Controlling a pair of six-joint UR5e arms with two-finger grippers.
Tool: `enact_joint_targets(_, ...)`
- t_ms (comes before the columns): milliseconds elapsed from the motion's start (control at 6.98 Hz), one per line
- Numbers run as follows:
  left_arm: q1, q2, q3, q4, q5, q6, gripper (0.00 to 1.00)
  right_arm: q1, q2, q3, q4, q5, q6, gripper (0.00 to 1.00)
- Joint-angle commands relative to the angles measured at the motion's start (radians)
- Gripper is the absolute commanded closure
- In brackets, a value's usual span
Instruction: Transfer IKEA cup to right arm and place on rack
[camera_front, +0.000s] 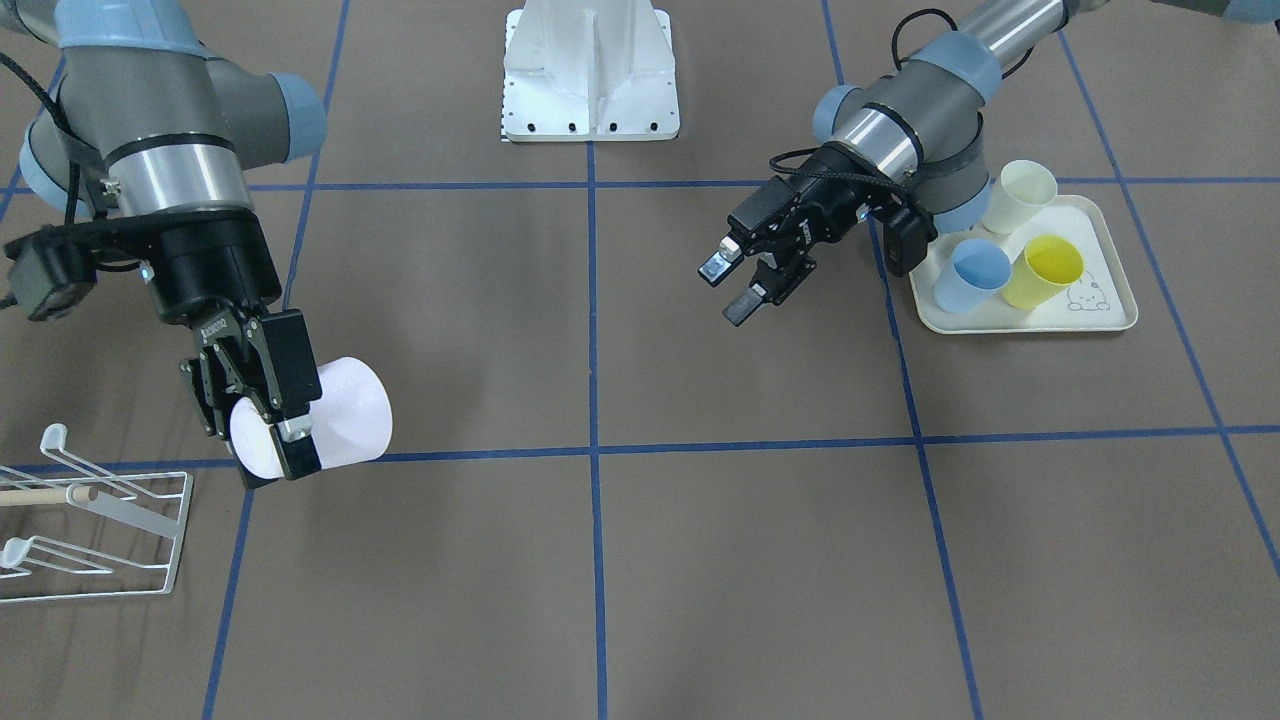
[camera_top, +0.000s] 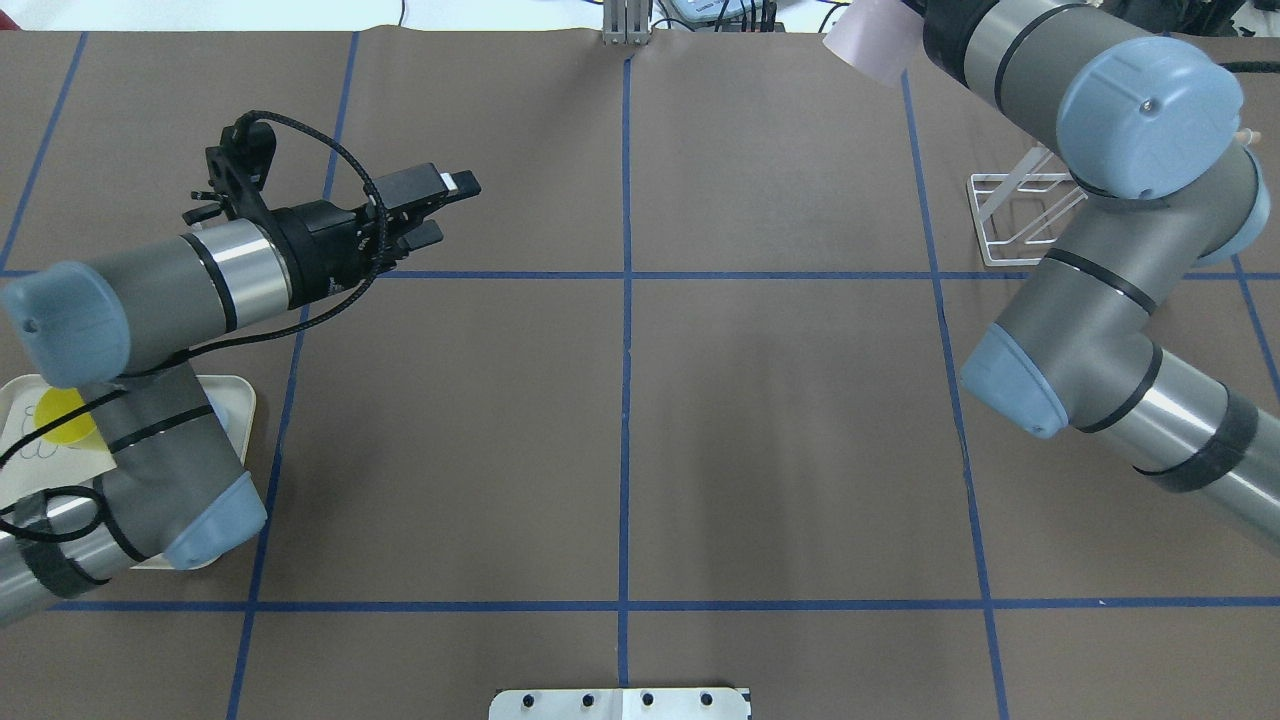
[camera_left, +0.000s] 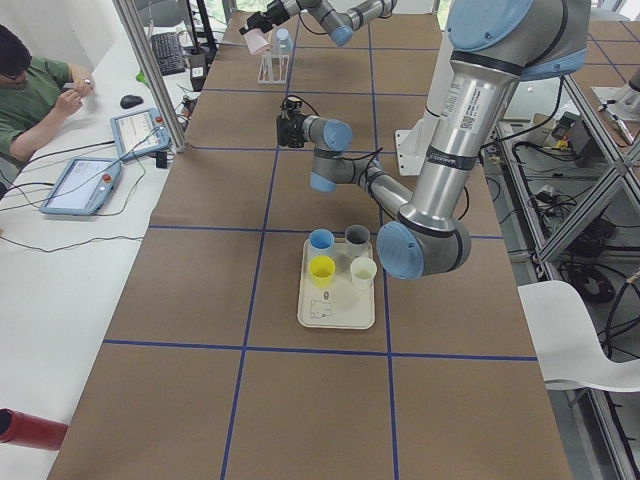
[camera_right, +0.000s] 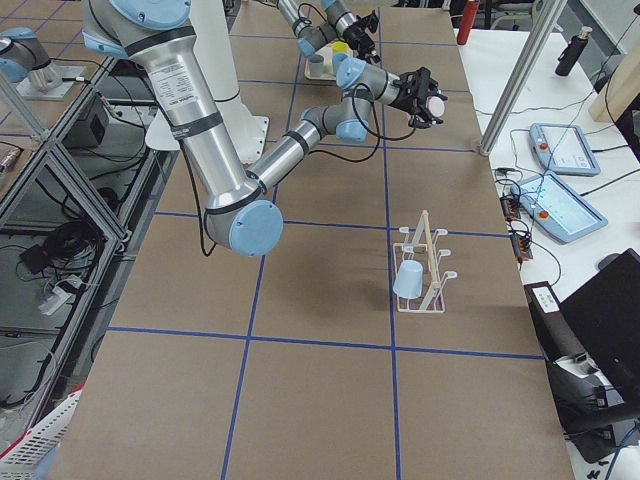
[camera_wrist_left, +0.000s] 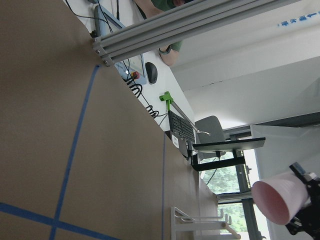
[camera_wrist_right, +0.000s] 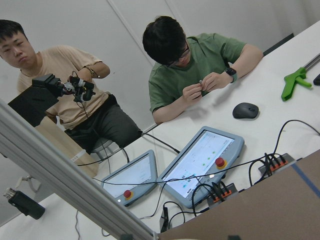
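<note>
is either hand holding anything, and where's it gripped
The right hand pinches the pale cup near its base; the left hand is open, empty.

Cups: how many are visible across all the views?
6: four on the tray (blue cup, grey cup, yellow cup, cream cup), a light-blue cup on the rack, a white cup in the right gripper.

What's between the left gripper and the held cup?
Nothing: the front-facing view shows only bare table and blue tape between left gripper and cup.
</note>
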Motion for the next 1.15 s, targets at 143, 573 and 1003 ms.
enact_joint_targets(143, -0.142, 0.107, -0.101, 0.222, -0.176, 0.15, 0.0, 0.0, -0.145, 0.067, -0.122, -0.154, -0.195, 1.0)
enact_joint_targets(573, -0.205, 0.196, -0.104, 0.225, -0.254, 0.282, 0.0, -0.003, -0.337, 0.117, -0.118, -0.369, -0.365, 1.0)
enact_joint_targets(1003, -0.205, 0.198, -0.109, 0.225, -0.251, 0.279, 0.0, -0.064, -0.42, 0.067, -0.004, -0.503, -0.25, 1.0)
